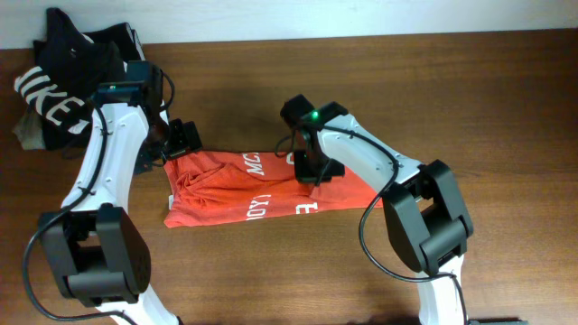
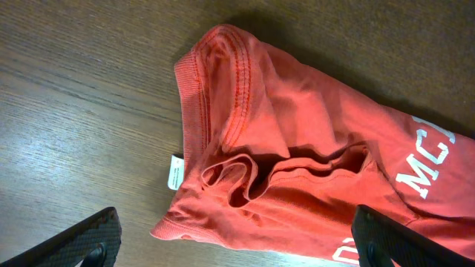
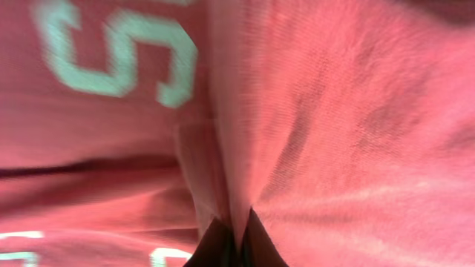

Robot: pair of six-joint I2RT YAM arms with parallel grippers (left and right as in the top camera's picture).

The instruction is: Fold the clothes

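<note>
The red-orange T-shirt (image 1: 237, 188) lies folded into a long strip across the table's middle, white lettering showing. In the left wrist view its collar end (image 2: 245, 141) is rumpled, with the small white neck label (image 2: 174, 172) at the edge. My left gripper (image 1: 183, 138) hovers open over that collar end, fingers wide apart (image 2: 236, 241) and holding nothing. My right gripper (image 1: 316, 171) sits on the shirt's right part. Its fingertips (image 3: 236, 241) are pinched shut on a ridge of the red fabric (image 3: 312, 111).
A black shirt with large white letters (image 1: 63, 86) is heaped at the back left corner, with a grey-olive garment (image 1: 27, 135) under its edge. Bare wood table (image 1: 470, 90) surrounds the T-shirt.
</note>
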